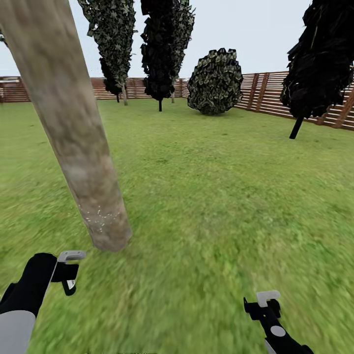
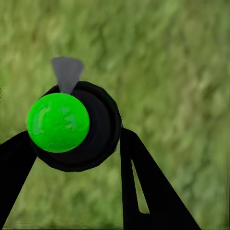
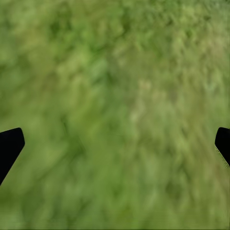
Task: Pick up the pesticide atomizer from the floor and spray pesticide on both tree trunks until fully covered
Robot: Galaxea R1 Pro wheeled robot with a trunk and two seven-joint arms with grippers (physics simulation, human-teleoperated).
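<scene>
Left wrist view | left end effector (image 2: 76,143) pinches atomizer (image 2: 72,127) | right end effector (image 3: 115,143) spread over lawn (image 3: 120,72)

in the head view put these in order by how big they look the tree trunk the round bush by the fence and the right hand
1. Tree trunk, though closeness to the camera inflates it.
2. Round bush, far back by the fence.
3. Right hand.

Flat, shadowless daylight; perhaps blurred grass (image 1: 221,206).
</scene>
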